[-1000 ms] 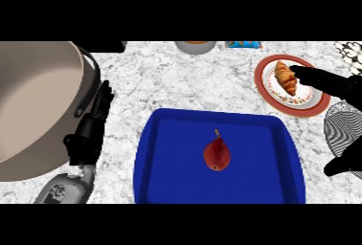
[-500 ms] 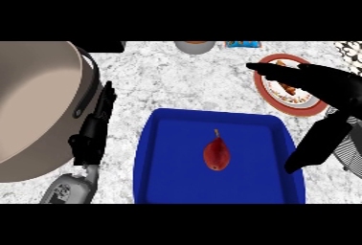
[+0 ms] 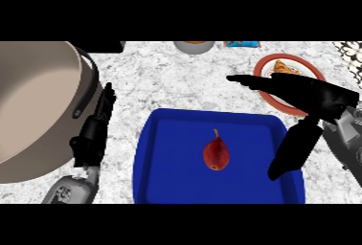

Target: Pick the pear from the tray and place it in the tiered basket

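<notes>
One pear (image 3: 216, 154) lies in the middle of the blue tray (image 3: 166, 162). It is dark red with a paler orange patch low on its near side, narrow at the far end and plump at the near end, and its thin stem points toward the far side of the tray. It rests on its side on the tray floor, touching neither robot hand.

There is one tray, rectangular with a raised rim and rounded corners, set on the white speckled counter (image 3: 176, 81) near the lower middle of the view.

The right robot hand (image 3: 311, 98) hangs over the right side of the tray with its fingers spread apart and straight: one long finger points left over the counter beyond the tray's far edge, and the thumb (image 3: 291, 149) reaches down over the tray's right rim, to the right of the pear and apart from it. It holds nothing.

The left robot hand (image 3: 96, 127) rests at the left of the tray, fingers straight and pointing to the far side, lying along the edge of one large beige round vessel (image 3: 35, 105) that fills the left of the view.

One red-rimmed plate (image 3: 272, 93) with a pastry on it sits at the far right, partly behind the right robot hand.
</notes>
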